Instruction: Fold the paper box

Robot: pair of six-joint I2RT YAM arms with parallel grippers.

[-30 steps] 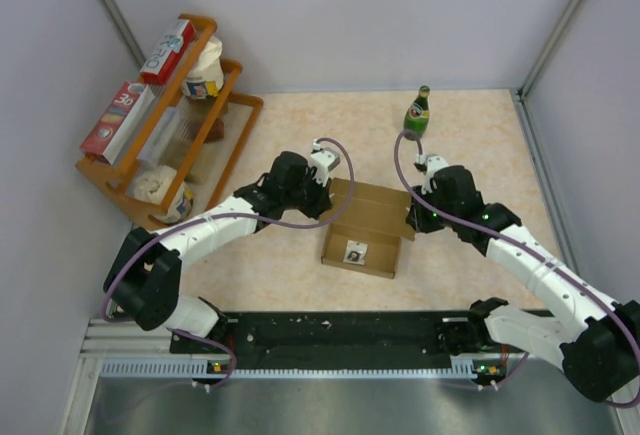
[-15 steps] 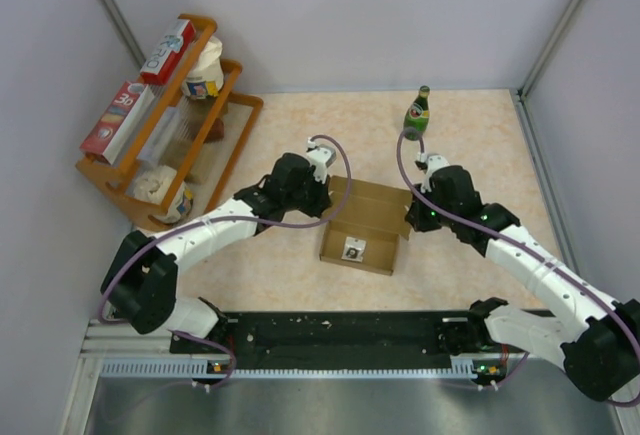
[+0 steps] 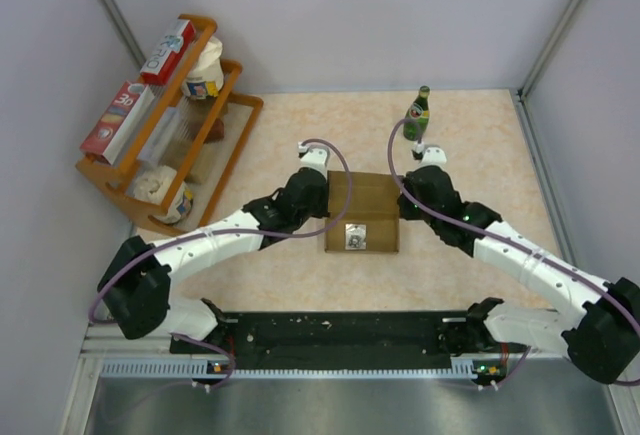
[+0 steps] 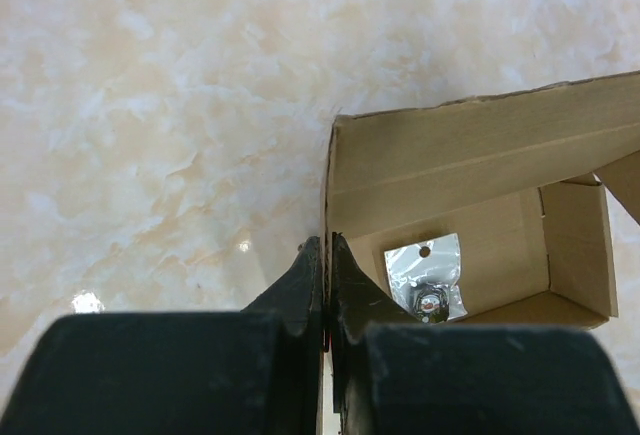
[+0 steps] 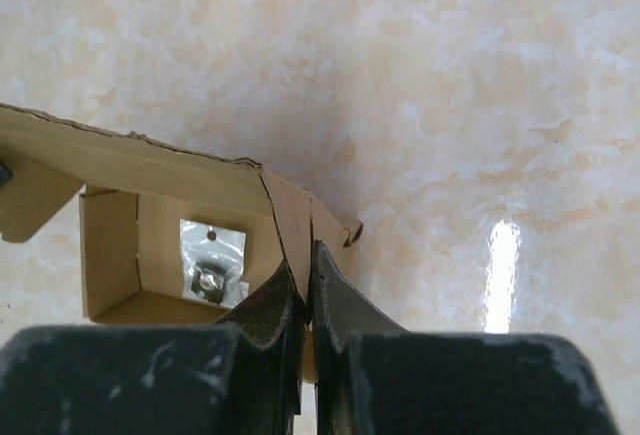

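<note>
Cardboard gripped from both sides: the paper box stands open at mid-worktop, between your two arms.
Your left claw is pinched tight on the left side flap of the box's raised lid; your right claw is pinched on a folded flap at its right side. A small silver packet lies on the box floor. A green bottle stands beyond, apart from the box; a wooden rack stands at far left.

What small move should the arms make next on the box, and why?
Probably free one arm to tip the lid flap over: left fingers and right fingers each pinch a side flap on the raised lid of the box, whose top is open.
</note>
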